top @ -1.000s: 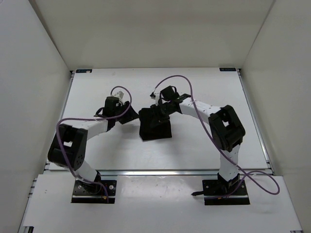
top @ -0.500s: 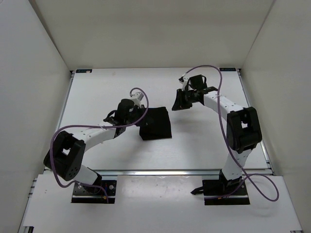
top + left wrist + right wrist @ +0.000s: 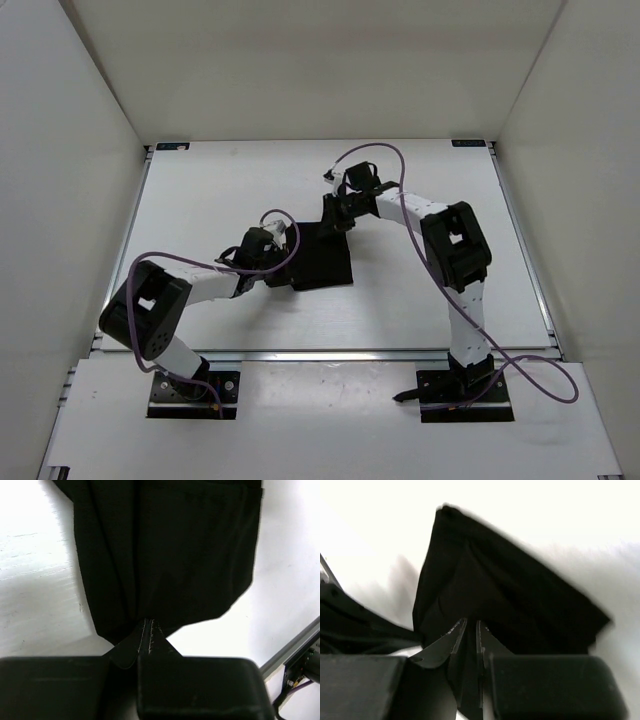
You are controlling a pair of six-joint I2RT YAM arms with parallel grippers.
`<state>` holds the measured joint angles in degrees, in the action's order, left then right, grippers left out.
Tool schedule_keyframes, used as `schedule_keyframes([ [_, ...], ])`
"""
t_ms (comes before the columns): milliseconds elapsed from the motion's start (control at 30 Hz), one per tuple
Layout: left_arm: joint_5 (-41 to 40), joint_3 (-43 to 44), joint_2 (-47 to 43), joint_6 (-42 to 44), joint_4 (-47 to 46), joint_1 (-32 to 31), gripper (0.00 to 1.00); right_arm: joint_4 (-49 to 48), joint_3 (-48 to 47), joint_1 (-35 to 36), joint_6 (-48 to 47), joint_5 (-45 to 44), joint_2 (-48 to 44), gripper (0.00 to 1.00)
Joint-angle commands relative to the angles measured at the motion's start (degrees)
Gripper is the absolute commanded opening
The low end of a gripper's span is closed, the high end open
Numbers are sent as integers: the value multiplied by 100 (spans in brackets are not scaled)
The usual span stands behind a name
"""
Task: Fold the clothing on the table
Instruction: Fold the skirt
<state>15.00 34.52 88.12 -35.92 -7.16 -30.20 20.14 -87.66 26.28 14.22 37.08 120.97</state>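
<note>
The cloth [image 3: 322,258] lies near the middle of the table [image 3: 200,190], already gathered into a small, roughly square stack of layers. Both arms reach in over it, 1 at each end.

The left gripper [image 3: 282,270] sits at the cloth's near-left edge. In the left wrist view its fingers [image 3: 129,651] are pressed together on a point of fabric, and the edge draws in toward the tips, so it is clamped on the cloth. Holding this low edge probably pins the stack, or readies that edge for lifting.

The right gripper [image 3: 336,218] is at the far edge, toward the right. Its wrist view is blurred, but the fingers [image 3: 440,652] stand a narrow slit apart with black fabric in the slit. The cloth tents up toward them, which reads as a pinch on a raised fold.

With 2 opposite edges held, the likely aim is to carry 1 edge over the other for another fold. The thin layers could slip apart if only the top 1 is caught, and how many layers each pinch holds cannot be told.
</note>
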Motion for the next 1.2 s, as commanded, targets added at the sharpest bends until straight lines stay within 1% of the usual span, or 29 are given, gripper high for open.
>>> schedule_keyframes([
  [0,2,-77,135,-99,-128,14,0,-151,-410,17,11,212,452,10],
  [100,-59,-60,136,-29,-5,40,0,59,-621,-140,-42,256,699,9],
  [200,55,81,22,41,284,128,2,157,-858,-324,2,247,587,9],
  [267,108,404,-110,251,600,172,6,262,-1182,-422,-7,300,420,14],
  [300,238,519,-250,305,897,215,11,341,-1279,-518,2,308,280,16],
  [333,309,720,-338,444,1040,277,21,376,-1437,-597,-7,300,96,23],
  [367,345,914,-513,550,1259,356,29,437,-1578,-676,54,248,-124,33],
  [400,493,1046,-758,621,1443,452,41,464,-1631,-712,55,160,-239,43],
  [433,660,1082,-839,726,1445,549,50,482,-1614,-773,98,55,-466,48],
  [467,688,1100,-1101,762,1471,698,53,508,-1562,-826,134,-33,-608,55],
  [500,758,1074,-1391,762,1489,778,63,491,-1335,-887,160,-69,-827,60],
  [567,776,943,-1805,727,1472,1137,74,456,-896,-1080,213,-340,-1424,65],
  [600,732,864,-2050,762,1533,1208,78,386,-502,-1116,178,-385,-1583,68],
  [633,628,811,-2244,823,1612,1305,85,350,-280,-1186,152,-577,-1872,70],
  [667,487,741,-2316,937,1699,1384,88,341,183,-1230,125,-918,-2145,70],
  [700,294,688,-2404,1051,1918,1367,92,307,640,-1274,134,-1044,-2252,71],
  [767,135,688,-2431,1227,2148,1350,97,560,1064,-1388,178,-1543,-2559,70],
  [833,91,635,-2291,1263,2420,1349,98,937,1574,-1389,81,-1817,-2727,70],
  [900,38,651,-2090,1298,2596,1218,99,1027,1908,-1258,64,-2099,-2972,70],
  [967,134,696,-1860,1316,2763,1121,99,922,2252,-1240,133,-2152,-3227,70],
  [1033,144,618,-1807,1264,2633,955,99,668,2717,-1169,230,-2074,-3631,70],
  [1167,29,424,-1938,1070,2386,796,99,289,3044,-1056,327,-1880,-4002,68],
])
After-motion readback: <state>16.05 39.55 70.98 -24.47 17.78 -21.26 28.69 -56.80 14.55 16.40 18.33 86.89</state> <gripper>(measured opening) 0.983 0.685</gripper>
